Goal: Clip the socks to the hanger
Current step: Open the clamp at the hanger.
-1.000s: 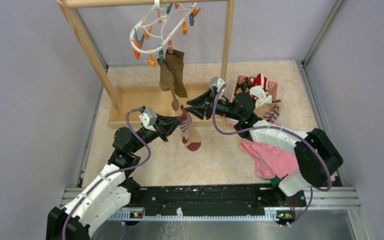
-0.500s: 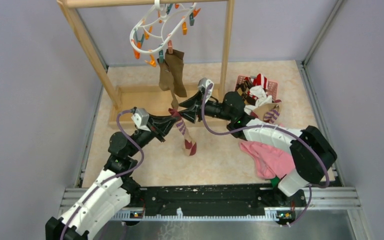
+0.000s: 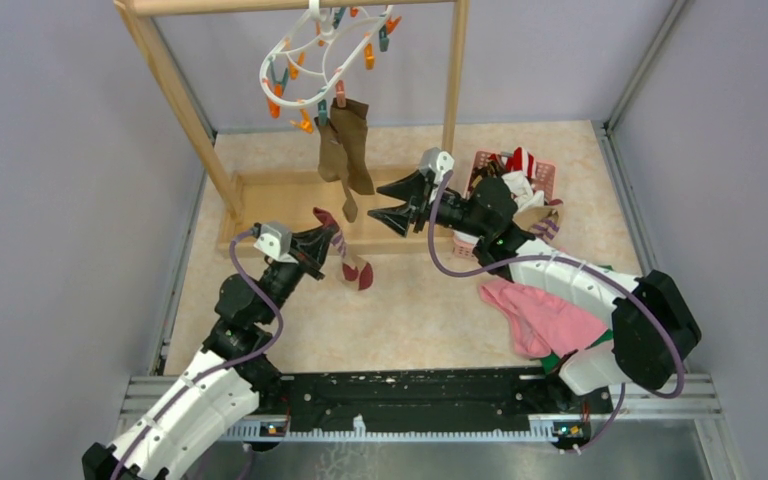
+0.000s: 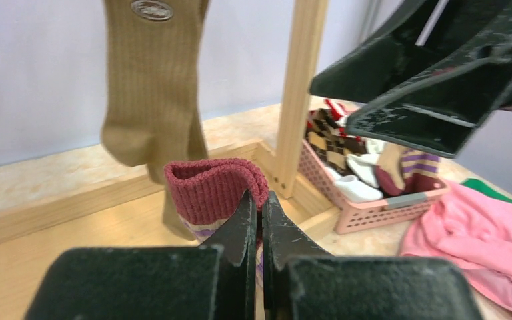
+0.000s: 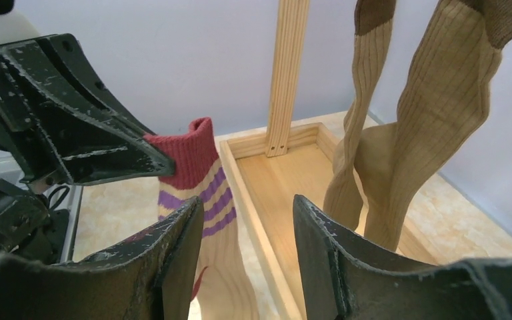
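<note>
The left gripper is closed narrowly on the maroon cuff of the striped sock; in the left wrist view the two fingers meet on the fold of the cuff with almost no gap. From this grip the sock hangs free, with its long axis going down from cuff to toe. In the top view it runs toward the lower right, and the maroon toe is the lowest part.

The right gripper is near, to the right of the cuff, with the jaws apart and nothing between them. They point left, toward the sock.

The coming move depends on one relation: the hanger is above the cuff, toward the top of the frame, at upper left of the right gripper. It hangs from the bar of the wooden rack. So I judge that the cuff must go up and a little left, to a free orange clip at the lower edge of the ring. The olive-brown socks are already clipped just beside it. The right gripper seems slightly nearer to these clips.

Only the top view shows the hanger and its clips. The right wrist view shows the purple stripes under the cuff. The left wrist view shows more socks waiting in the pink basket, at the right.
</note>
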